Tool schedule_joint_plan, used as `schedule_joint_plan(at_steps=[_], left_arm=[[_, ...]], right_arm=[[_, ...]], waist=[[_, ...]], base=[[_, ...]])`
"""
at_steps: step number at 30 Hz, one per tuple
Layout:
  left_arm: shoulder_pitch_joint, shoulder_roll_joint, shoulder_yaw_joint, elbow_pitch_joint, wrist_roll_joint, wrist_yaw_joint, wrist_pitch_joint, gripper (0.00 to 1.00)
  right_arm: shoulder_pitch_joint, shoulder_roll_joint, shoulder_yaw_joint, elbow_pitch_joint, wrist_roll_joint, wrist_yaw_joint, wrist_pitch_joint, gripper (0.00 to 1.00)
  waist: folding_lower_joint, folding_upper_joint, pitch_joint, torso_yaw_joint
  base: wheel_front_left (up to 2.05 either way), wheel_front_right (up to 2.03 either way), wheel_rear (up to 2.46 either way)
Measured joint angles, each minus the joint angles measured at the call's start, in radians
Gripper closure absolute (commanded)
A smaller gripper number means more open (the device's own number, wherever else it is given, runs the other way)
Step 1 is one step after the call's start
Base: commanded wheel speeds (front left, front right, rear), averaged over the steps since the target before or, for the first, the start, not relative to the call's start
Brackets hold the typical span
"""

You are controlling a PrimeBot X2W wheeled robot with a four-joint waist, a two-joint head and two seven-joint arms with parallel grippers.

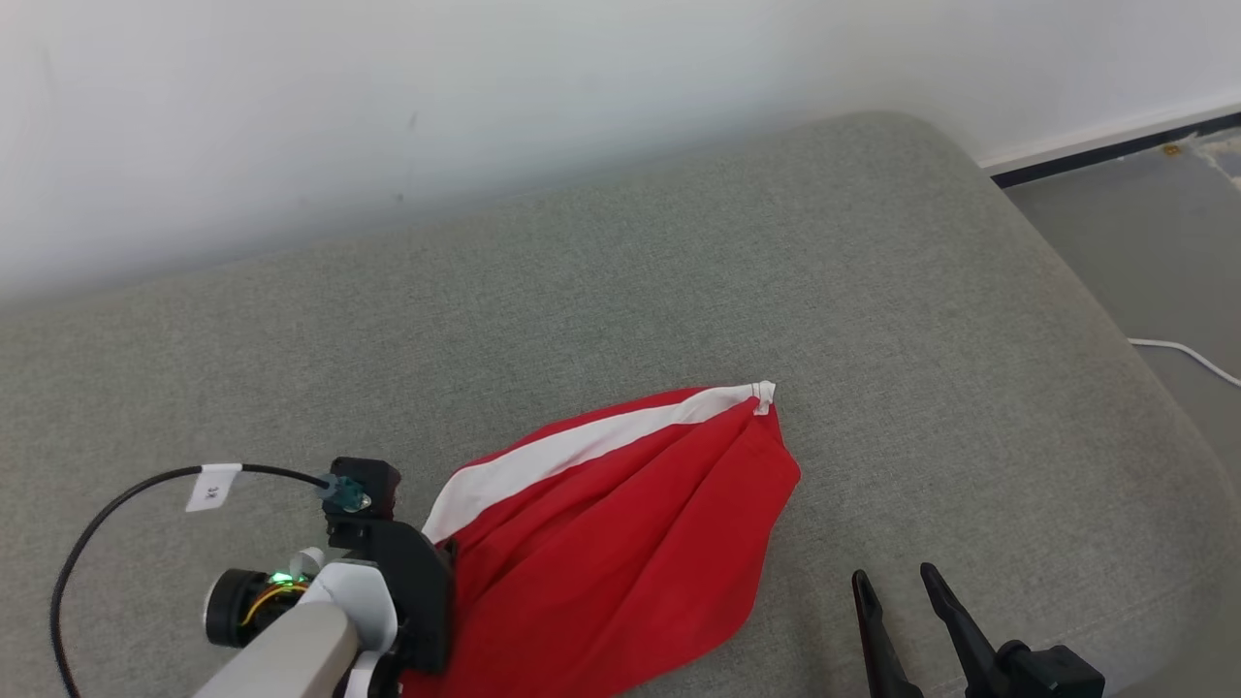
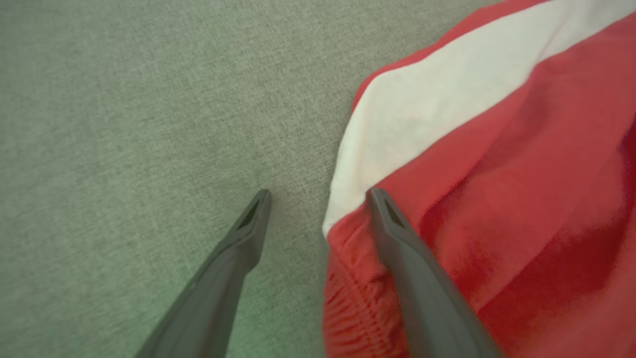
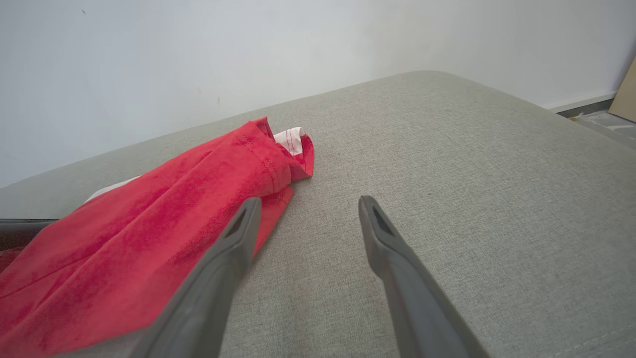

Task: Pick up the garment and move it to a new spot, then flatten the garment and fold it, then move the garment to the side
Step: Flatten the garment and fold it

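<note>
Where it lies on the grey cushion (image 1: 679,271): red garment (image 1: 620,523), white band (image 1: 582,446); left gripper (image 2: 319,193) spread wide astride its edge; right gripper (image 3: 309,200) likewise beside it; both empty.

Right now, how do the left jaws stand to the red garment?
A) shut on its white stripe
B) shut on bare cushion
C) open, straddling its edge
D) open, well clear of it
C: the left wrist view shows the jaws open, one finger before bare cushion, the other before the garment by its white stripe.
</note>
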Motion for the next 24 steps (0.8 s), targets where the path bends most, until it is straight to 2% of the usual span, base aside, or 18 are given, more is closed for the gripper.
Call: schedule_joint_plan(at_steps=[4,5,6,10,17,19,20,24], left_arm=[[0.003,-0.03,-0.03,0.014,0.002,-0.019,0.026,0.0],[0.005,-0.036,-0.035,0.018,0.002,-0.025,0.026,0.55],[0.005,-0.04,-0.04,0.021,0.005,-0.026,0.018,1.0],[0.0,-0.053,-0.049,0.034,0.046,-0.024,-0.068,1.0],[-0.073,-0.033,-0.016,0.062,0.141,0.051,-0.332,1.0],[-0.083,-0.031,-0.014,0.065,0.153,0.058,-0.364,1.0],[-0.103,-0.029,-0.011,0.07,0.184,0.07,-0.435,1.0],[-0.132,-0.021,-0.025,0.082,0.234,0.085,-0.508,1.0]], right_arm=[[0.001,0.0,0.003,0.0,0.0,0.0,0.0,0.0],[0.001,0.001,0.007,0.0,0.0,0.0,0.0,0.0],[0.001,0.001,0.009,0.0,0.0,0.0,0.0,0.0],[0.001,0.002,0.012,0.0,0.0,0.0,0.0,0.0],[0.001,0.002,0.011,0.0,0.003,0.0,0.0,0.0],[0.0,0.002,0.01,0.001,0.003,0.0,0.0,0.0],[0.0,0.002,0.009,0.001,0.003,0.0,0.0,0.0],[0.0,0.003,0.008,0.001,0.003,0.0,0.0,0.0]], waist=[[-0.0001,0.0,-0.009,0.008],[-0.0001,0.0,-0.011,0.01],[-0.0001,0.0,-0.013,0.011],[-0.0001,0.0,-0.017,0.014],[-0.0001,0.0,-0.018,0.014],[-0.0001,0.0,-0.018,0.014],[-0.0001,0.0,-0.019,0.015],[-0.0001,0.0,-0.02,0.017]], base=[[0.0,0.0,0.0],[0.0,0.0,0.0],[0.0,0.0,0.0],[0.0,0.0,0.0],[0.0,0.0,0.0],[0.0,0.0,0.0],[0.0,0.0,0.0],[0.0,0.0,0.0]])
